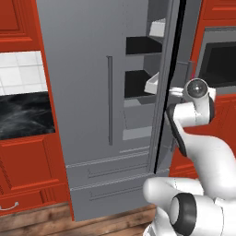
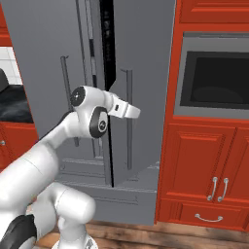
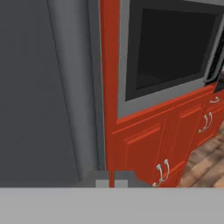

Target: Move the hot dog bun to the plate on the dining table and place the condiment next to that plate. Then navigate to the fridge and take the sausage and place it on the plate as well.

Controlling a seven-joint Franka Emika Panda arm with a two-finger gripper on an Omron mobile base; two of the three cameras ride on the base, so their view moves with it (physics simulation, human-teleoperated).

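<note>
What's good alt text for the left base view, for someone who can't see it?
A tall grey fridge stands with one door ajar, showing grey shelves and door bins through the gap, while the white robot arm reaches up toward the door's edge from the lower right. Red cabinets and a black marble counter sit to the left, and an oven is set in red cabinetry to the right.
</note>
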